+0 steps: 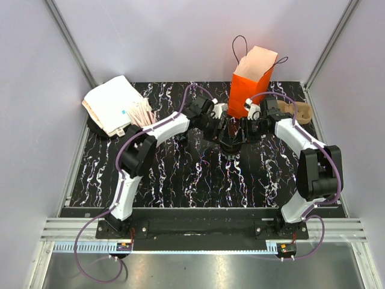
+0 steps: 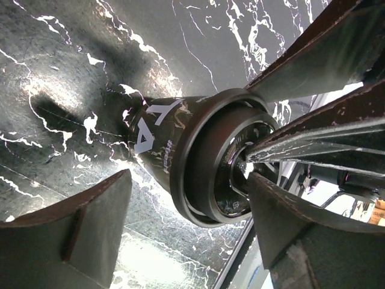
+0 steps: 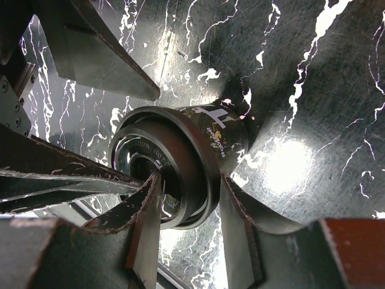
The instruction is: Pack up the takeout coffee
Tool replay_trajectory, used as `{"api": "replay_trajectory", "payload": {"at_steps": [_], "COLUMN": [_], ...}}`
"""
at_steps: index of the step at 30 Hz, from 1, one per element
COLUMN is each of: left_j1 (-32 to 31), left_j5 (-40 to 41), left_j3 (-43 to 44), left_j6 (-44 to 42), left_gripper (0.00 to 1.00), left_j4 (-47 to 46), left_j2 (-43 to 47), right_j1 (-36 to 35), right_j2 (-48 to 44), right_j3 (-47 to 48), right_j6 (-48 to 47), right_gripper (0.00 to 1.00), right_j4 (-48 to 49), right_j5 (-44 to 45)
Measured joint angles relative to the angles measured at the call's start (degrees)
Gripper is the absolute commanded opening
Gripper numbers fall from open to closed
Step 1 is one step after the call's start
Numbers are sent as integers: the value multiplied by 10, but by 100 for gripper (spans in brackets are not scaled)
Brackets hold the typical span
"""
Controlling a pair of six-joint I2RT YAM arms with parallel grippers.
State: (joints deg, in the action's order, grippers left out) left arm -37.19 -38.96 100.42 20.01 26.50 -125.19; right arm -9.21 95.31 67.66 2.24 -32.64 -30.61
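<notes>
The takeout coffee (image 1: 229, 146), a black paper cup with a dark lid, is at mid-table in front of the orange bag (image 1: 249, 84). It appears to stand upright on the marble top. My right gripper (image 3: 190, 177) is shut on the takeout coffee (image 3: 180, 162) at its lid rim, one finger on the lid's top and the other down the side. My left gripper (image 2: 189, 180) is open around the same cup (image 2: 180, 156). Its left finger stands clear of the wall and its right finger sits close by the lid. From above, both grippers (image 1: 218, 129) (image 1: 242, 131) meet over the cup.
A white stack of napkins (image 1: 111, 102) and a loose bundle of wooden sticks (image 1: 142, 114) sit at the back left. A brown cardboard piece (image 1: 304, 112) lies at the back right beside the bag. Grey walls enclose the black marble table (image 1: 180, 180).
</notes>
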Motion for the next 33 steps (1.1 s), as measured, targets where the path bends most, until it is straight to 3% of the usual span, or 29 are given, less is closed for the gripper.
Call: {"api": "replay_trajectory", "payload": {"at_steps": [4,5,8,13,24,28,33], "left_j1": [-2,-2,-4,-4,-2,-2,0], "left_j5": [-1,0,3,3,-7,-16,-33], "left_j3": [14,17,26,56,85,101,126], "left_j6": [0,0,-3,-8,-28,-42,-58], "left_gripper": [66,66,66,66,66,66,66], "left_j4": [8,11,14,34,45,55,71], "left_j2": [-7,-7,-10,-27,-46,-55,-71], "right_j1": [0,0,2,15,99,122,131], "right_j2": [-1,-1,-2,-2,-2,10,51], "right_j3": [-1,-1,-1,-1,5,9,17], "right_j6": [0,0,-6,-27,-43,-43,-32], "right_gripper": [45,52,60,64,60,47,43], "right_j4": [1,2,3,2,-11,-12,-10], "right_j5": [1,1,1,-7,-120,-162,-197]}}
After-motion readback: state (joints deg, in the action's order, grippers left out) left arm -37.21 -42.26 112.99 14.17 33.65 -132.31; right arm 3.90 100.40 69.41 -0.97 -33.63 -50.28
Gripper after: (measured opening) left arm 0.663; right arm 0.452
